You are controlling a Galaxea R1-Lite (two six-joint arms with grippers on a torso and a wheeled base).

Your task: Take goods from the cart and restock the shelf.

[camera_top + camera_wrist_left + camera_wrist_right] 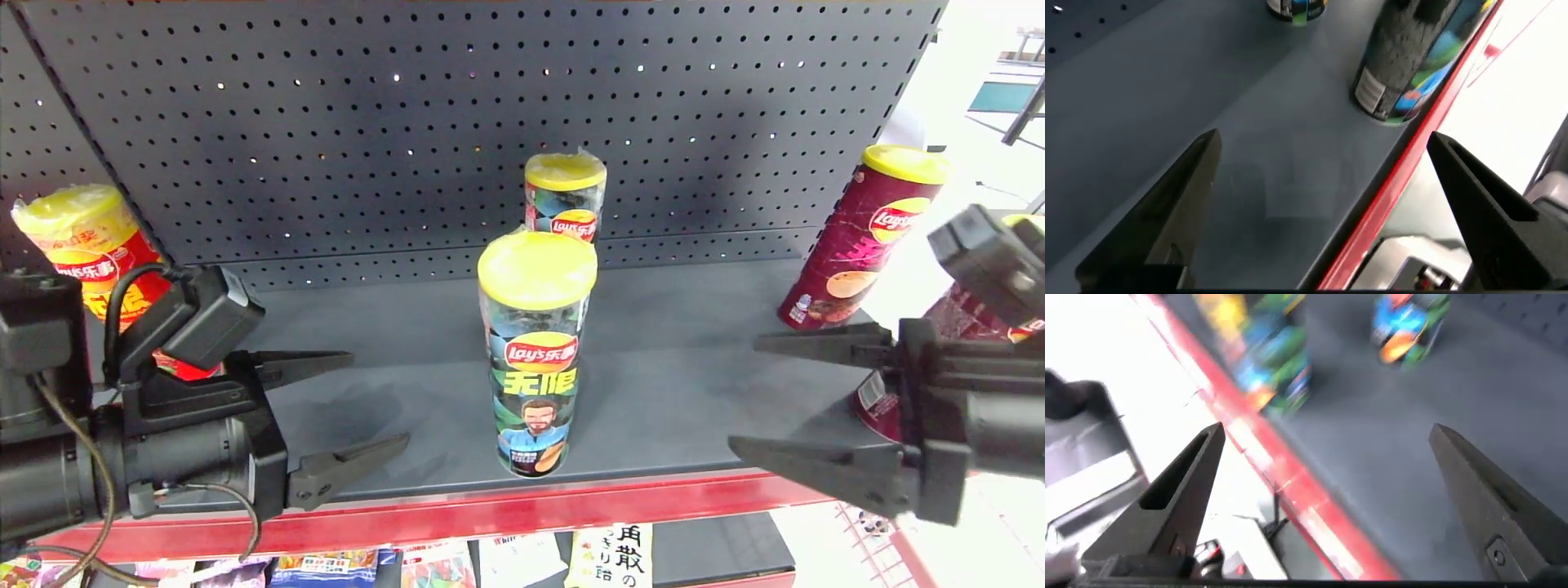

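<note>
the front can [536, 351] stands upright on the shelf [694, 367], close to its red front edge [490, 510], with its long axis vertical and its yellow lid on top. a second can [565, 196] stands behind it, near the pegboard back. the left gripper [379, 398] hangs to one side of the front can and the right gripper [743, 392] to the other. both have their jaws spread wide and hold nothing. each points inward at the can, so it sits between them, apart from both, and the left one is the nearer. in the left wrist view the can [1404, 65] lies ahead of the jaws, off their centre line and by the red edge. the can looks placed, so i judge that any pull-back toward the cart should go straight out, not sideways, or a jaw tip could tip it.
</note>
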